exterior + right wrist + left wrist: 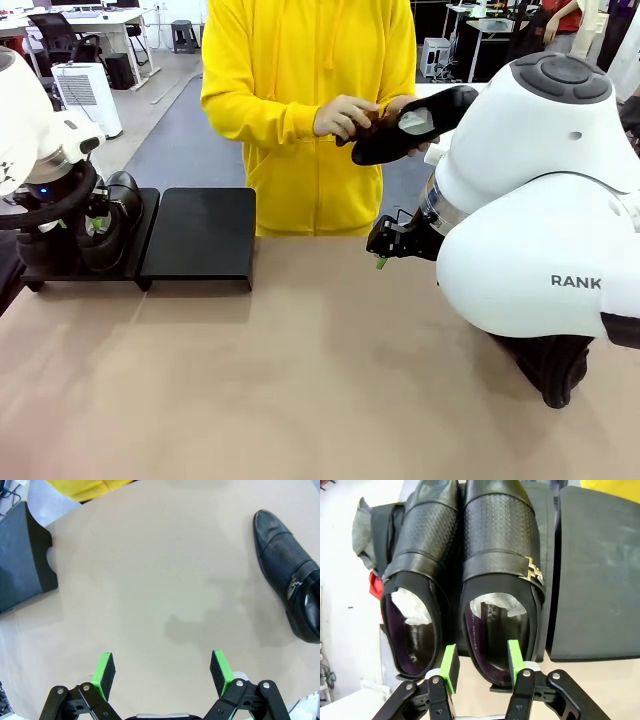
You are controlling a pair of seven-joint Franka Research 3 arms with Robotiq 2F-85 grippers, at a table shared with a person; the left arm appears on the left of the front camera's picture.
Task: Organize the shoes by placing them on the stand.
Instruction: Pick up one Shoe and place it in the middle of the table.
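Observation:
Two black shoes stand side by side on the left panel of the stand (200,235), one to the left (422,555) and one with a gold buckle (500,545), both stuffed with white paper. My left gripper (482,662) is at the buckled shoe's heel. Its jaws are apart: one pad sits between the shoes and the other over the shoe's opening, pinching nothing. From the front it hangs by those shoes (115,215). My right gripper (162,672) stands open over bare table. Another shoe (290,575) lies on the table to its right. The person holds a fourth shoe (415,125) in both hands.
The stand's right panel (597,580) is bare, and its corner (22,555) also shows off to my right gripper's left. My right arm's white body (540,200) looms over the shoe on the table (555,370). Grey and red cloth (365,535) lies beyond the stand's left end.

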